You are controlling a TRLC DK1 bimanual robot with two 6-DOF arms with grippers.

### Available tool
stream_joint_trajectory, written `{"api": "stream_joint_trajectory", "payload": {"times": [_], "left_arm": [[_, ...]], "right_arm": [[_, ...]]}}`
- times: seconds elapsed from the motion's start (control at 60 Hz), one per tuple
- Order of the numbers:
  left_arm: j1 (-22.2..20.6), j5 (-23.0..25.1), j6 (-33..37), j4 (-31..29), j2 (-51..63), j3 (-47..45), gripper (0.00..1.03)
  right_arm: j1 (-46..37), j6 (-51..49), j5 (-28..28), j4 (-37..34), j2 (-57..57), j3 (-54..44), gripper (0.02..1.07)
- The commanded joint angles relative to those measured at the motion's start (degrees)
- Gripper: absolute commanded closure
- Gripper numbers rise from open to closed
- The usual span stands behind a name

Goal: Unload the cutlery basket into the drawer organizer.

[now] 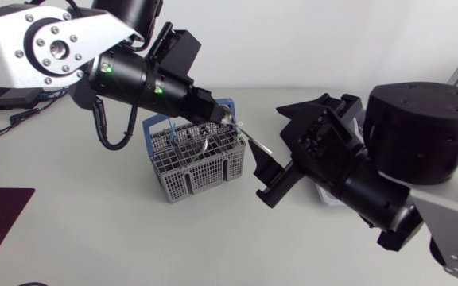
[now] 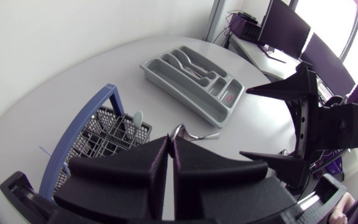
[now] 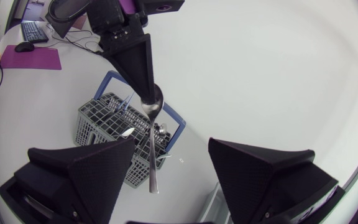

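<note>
Spoon (image 3: 151, 143) bowl pinched in left tool (image 3: 146, 90) | right tool (image 3: 171, 142) spread wide

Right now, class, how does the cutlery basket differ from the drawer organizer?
The cutlery basket is open mesh with a blue handle; the drawer organizer is a solid-walled tray without one. Cutlery stands upright in the basket, lies flat in the organizer. Both are grey.

The cutlery basket (image 1: 193, 163) stood near the middle of the table (image 1: 94, 238). Above its right rim, the left gripper (image 1: 230, 121) pinched the spoon (image 1: 254, 140), whose handle reached between the parted fingers of the right gripper (image 1: 270, 151). The drawer organizer (image 2: 191, 84) lay right of the basket, toward the table's right edge.
</note>
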Motion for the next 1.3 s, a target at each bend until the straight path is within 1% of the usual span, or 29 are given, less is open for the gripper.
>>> {"api": "stream_joint_trajectory", "payload": {"times": [0.0,0.017,0.083,0.117,0.267,0.433,0.683,0.7,0.75,0.8,0.933,1.033,1.283], "left_arm": [[-0.9,0.9,-2.1,0.4,0.5,2.2,0.95],[-1.1,0.9,-2.2,0.6,0.5,2.2,0.95],[-1.3,0.9,-2.2,1.0,0.5,2.2,0.95],[-1.3,1.0,-2.2,1.3,0.6,2.1,0.95],[-1.2,1.5,-2.2,2.3,0.9,1.7,0.95],[-1.1,1.9,-1.7,3.8,0.9,0.6,0.95],[-1.3,2.1,-1.2,4.8,1.7,-0.3,0.95],[-1.3,2.1,-1.2,4.8,1.8,-0.4,0.95],[-1.3,2.1,-1.2,4.8,2.0,-0.5,0.95],[-1.3,2.1,-1.2,4.8,2.1,-0.7,0.95],[-1.4,2.1,-1.1,4.8,2.2,-1.3,0.95],[-1.5,2.1,-0.8,4.8,2.1,-1.5,0.95],[-1.6,2.1,-0.6,4.8,2.3,-2.1,0.95]], "right_arm": [[0.7,-1.4,0.0,2.3,2.3,-1.7,0.22],[0.7,-1.5,0.0,2.5,2.8,-1.7,0.23],[0.7,-1.9,-0.2,4.1,4.1,-1.8,0.29],[0.7,-2.4,-0.2,4.9,4.7,-1.9,0.30],[0.2,-2.7,-0.9,6.8,5.9,-2.5,0.31],[0.1,-3.6,-0.9,8.8,7.5,-2.7,0.45],[-1.4,-4.6,-1.5,10.8,9.8,-2.0,0.45],[-1.6,-4.6,-1.6,10.8,9.8,-2.0,0.46],[-1.9,-4.6,-1.8,10.9,9.9,-1.9,0.53],[-2.0,-4.8,-1.8,11.1,9.9,-1.9,0.57],[-2.7,-5.1,-2.1,11.4,9.9,-1.8,0.57],[-2.8,-5.1,-2.7,11.5,10.3,-1.9,0.65],[-2.8,-5.2,-2.7,11.5,11.8,-1.0,0.68]]}}
